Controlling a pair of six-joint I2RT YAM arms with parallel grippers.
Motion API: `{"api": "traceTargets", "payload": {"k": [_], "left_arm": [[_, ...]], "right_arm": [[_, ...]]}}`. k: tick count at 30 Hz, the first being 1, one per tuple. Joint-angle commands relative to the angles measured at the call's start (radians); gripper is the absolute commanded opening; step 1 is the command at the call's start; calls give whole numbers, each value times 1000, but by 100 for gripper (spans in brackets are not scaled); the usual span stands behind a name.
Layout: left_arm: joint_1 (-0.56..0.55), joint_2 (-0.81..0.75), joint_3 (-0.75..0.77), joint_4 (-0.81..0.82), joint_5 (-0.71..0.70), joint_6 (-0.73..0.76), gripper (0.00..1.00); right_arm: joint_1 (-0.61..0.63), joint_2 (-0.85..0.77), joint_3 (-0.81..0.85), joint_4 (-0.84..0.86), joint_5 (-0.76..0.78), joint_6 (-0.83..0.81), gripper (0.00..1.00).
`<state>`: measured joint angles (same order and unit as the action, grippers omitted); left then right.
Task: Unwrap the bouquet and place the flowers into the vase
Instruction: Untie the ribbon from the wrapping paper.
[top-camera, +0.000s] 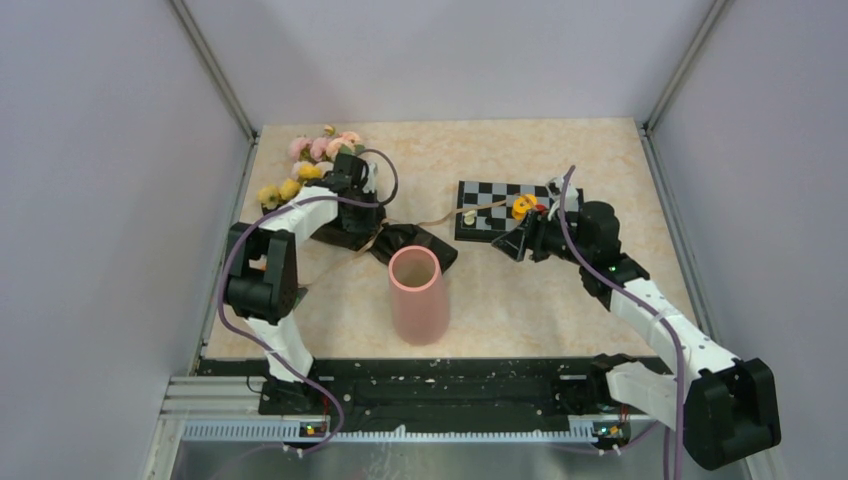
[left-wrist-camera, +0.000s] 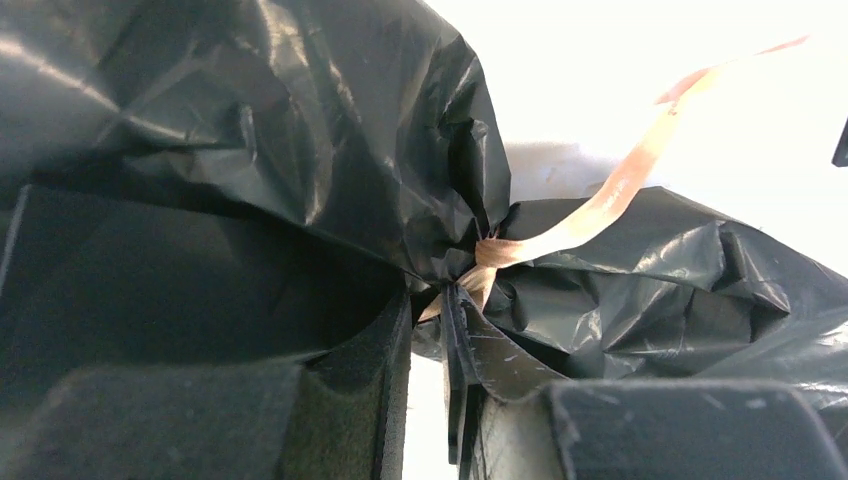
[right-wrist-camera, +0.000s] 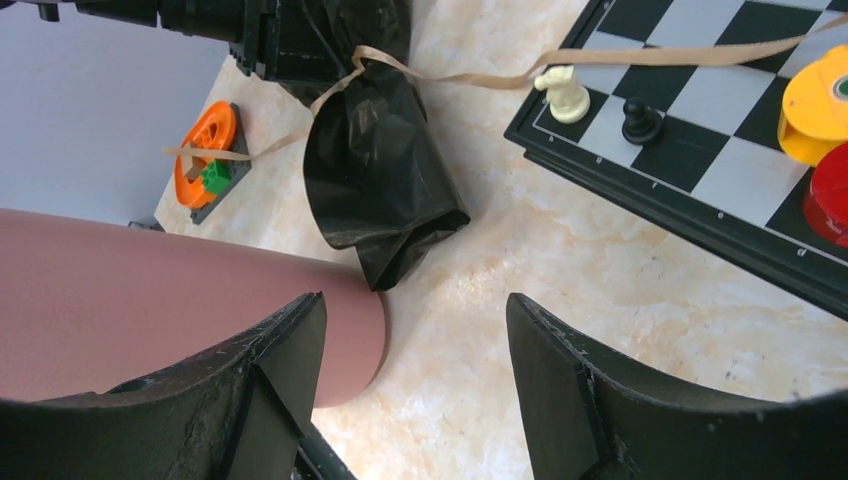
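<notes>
A marbled beige bench (top-camera: 560, 290) is seen. On it, a bouquet (top-camera: 408, 242) is laid at the far left, a vase (top-camera: 417, 295) is stood upright near the middle, and a chessboard (top-camera: 490, 195) is set to the right. A ribbon (right-wrist-camera: 450, 76) is trailed from bouquet to chessboard.

The bouquet (top-camera: 415, 240) lies on the counter (top-camera: 520, 290) at far left, with its flowers (top-camera: 315, 150) toward the far-left corner and its wrapped end toward the middle. The vase (top-camera: 418, 295) stands upright just before that end. The chessboard (top-camera: 490, 205) lies right of the bouquet. A ribbon (top-camera: 430, 217) runs from the bouquet onto the chessboard, where two pieces (right-wrist-camera: 565, 90) and blocks (top-camera: 522, 206) stand.
</notes>
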<state>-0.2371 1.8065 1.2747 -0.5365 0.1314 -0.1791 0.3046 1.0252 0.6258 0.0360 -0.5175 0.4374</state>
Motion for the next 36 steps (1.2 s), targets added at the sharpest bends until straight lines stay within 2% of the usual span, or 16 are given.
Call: {"api": "traceTargets", "payload": {"k": [1,6,11,21,33,36], "left_arm": [[-16,29,8,-5,-24,16,22],[-23,42,10,-10,-18,17,19],[-25,22,14,-6,17,19,0],[-25,-107,-10,36,19,33,0],[-25,-80,38,-28,11,31,0],[-24,-57,66,-68,25,24,10]], "right_arm": [[1,6,-8,35,-12,-17,68],[0,10,-11,42,-19,-13,68],[1,12,-14,39,-15,-13,68],[1,45,19,59,-13,4,68],[103,238,129,146,37,-2,68],[120,291,150,187,24,34,68]]}}
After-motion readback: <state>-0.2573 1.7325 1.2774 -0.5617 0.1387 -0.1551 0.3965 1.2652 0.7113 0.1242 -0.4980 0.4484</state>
